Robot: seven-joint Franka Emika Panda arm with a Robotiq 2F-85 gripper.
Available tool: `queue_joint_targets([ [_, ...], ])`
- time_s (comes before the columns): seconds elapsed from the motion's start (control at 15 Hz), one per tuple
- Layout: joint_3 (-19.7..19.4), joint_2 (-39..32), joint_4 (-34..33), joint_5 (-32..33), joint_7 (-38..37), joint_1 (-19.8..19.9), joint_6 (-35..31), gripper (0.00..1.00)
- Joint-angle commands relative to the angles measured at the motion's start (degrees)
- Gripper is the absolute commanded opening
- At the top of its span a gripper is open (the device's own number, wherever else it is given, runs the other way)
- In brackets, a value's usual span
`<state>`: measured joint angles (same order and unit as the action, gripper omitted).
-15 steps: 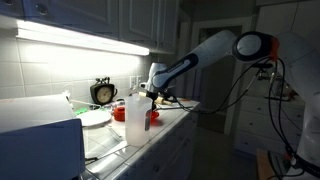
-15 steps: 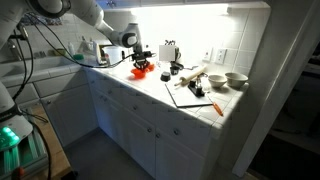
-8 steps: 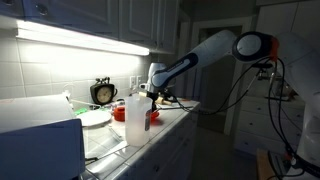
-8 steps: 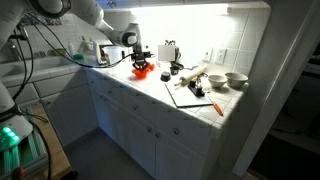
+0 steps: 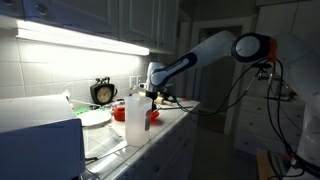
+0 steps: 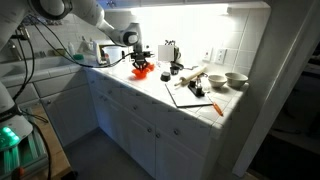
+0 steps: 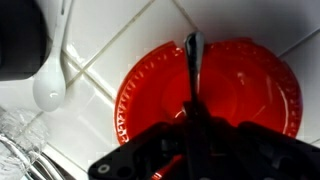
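Note:
A red round plate (image 7: 150,95) with a beaded rim lies on the white tiled counter and fills most of the wrist view. My gripper (image 7: 195,128) hangs right above it, shut on a thin dark utensil (image 7: 193,65) whose shiny tip points out over the plate's far rim. In both exterior views the gripper (image 5: 152,98) (image 6: 140,58) is low over the red plate (image 5: 151,116) (image 6: 142,71) near the counter's front edge. Whether the utensil's tip touches the plate is not clear.
A white spoon (image 7: 52,88) lies left of the plate, with a dark object (image 7: 20,40) beside it. A clear bottle (image 5: 135,120), a clock (image 5: 103,92) and a white dish (image 5: 95,118) stand nearby. A cutting board (image 6: 190,95), a rolling pin (image 6: 190,78) and bowls (image 6: 237,79) sit farther along the counter.

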<state>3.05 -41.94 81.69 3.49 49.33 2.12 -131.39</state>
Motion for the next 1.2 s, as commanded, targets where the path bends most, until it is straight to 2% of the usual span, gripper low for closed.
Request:
queue_joint_targets([
  [0.0,1.3,-1.6,-3.4,-0.5,-2.3,0.9,2.2,0.02],
  [1.13,3.3,-0.2,-5.8,-3.2,-4.2,3.1,7.7,0.02],
])
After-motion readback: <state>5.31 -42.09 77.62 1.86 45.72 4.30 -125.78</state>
